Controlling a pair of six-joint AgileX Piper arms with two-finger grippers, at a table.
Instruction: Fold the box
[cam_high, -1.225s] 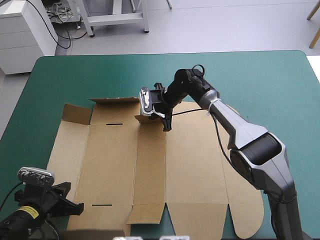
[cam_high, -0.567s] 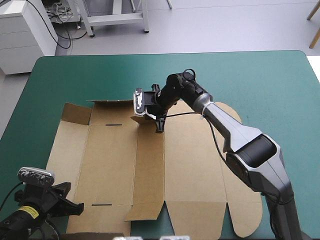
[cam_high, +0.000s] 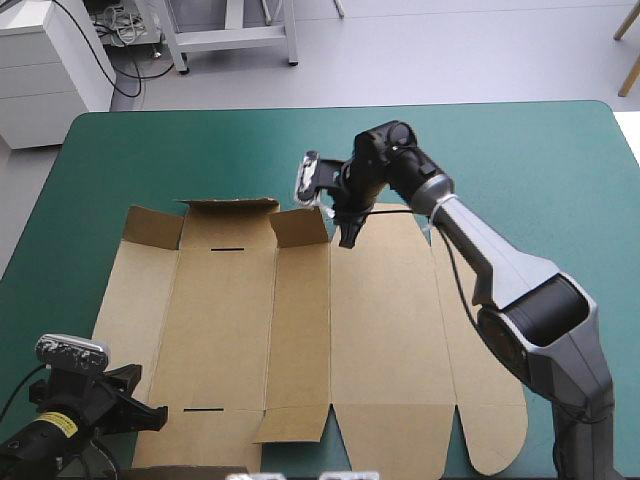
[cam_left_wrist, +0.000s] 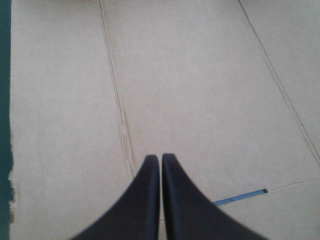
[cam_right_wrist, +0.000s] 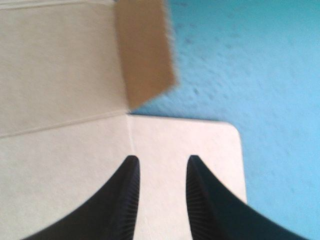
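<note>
The brown box (cam_high: 350, 330) lies as a flat cut sheet on the teal-green cover. Small flaps along its far edge are raised, one of them (cam_high: 300, 226) just left of my right gripper (cam_high: 347, 238). That gripper hangs over the sheet's far edge, tips down. In the right wrist view it (cam_right_wrist: 161, 165) is open, with bare board (cam_right_wrist: 60, 75) under it and the raised flap (cam_right_wrist: 145, 50) ahead. My left gripper (cam_high: 150, 410) sits at the sheet's near left corner. In the left wrist view its (cam_left_wrist: 160, 159) fingers are shut in one arch, above the board (cam_left_wrist: 200, 75).
Bare teal-green cover (cam_high: 520, 160) stretches beyond the box's far edge and to its right. A darker strip of board (cam_high: 195, 469) shows at the near edge by the left gripper. The table's left edge (cam_high: 30, 230) lies close to the box's left flaps.
My right gripper pressed the small far flap leftward, then drew back to the right and off it. The flap now stands free. The left arm has not moved.
</note>
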